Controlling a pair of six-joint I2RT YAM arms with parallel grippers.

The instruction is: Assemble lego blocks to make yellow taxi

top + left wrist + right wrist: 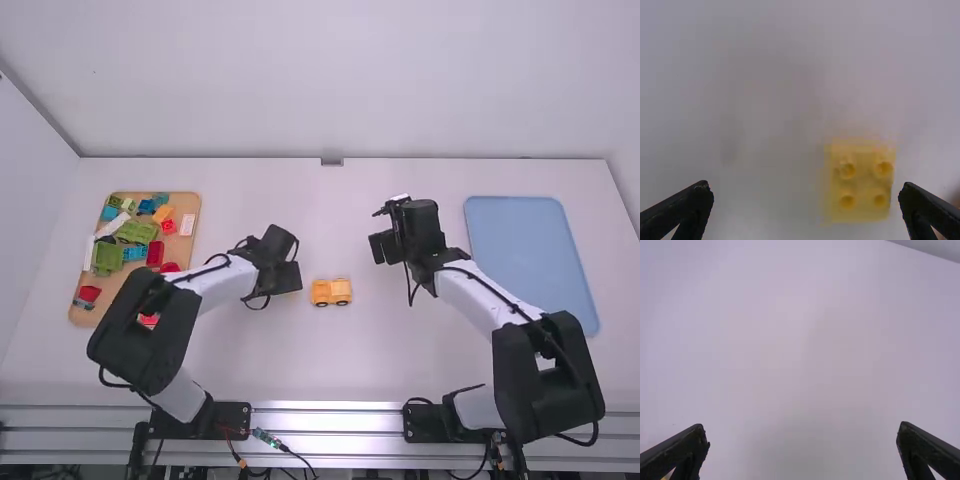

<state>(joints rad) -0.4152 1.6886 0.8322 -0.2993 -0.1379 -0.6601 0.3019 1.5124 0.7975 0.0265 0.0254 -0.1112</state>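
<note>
In the high view my left gripper (284, 278) is just left of the yellow-orange block vehicle (331, 292) on the table. Seen from the left wrist, a small yellow block with four studs (860, 182) lies between the open fingers of my left gripper (806, 188), closer to one finger and not held. My right gripper (384, 247) is over the table, farther out and to the right of the vehicle. In the right wrist view my right gripper (803, 427) is open with bare tabletop between its fingers.
A wooden tray (185, 246) at the far left holds several coloured blocks, including a green piece (108, 257). At the right lies a blue tray (525, 245), close to the right arm. A red block (149, 320) shows partly behind the left arm.
</note>
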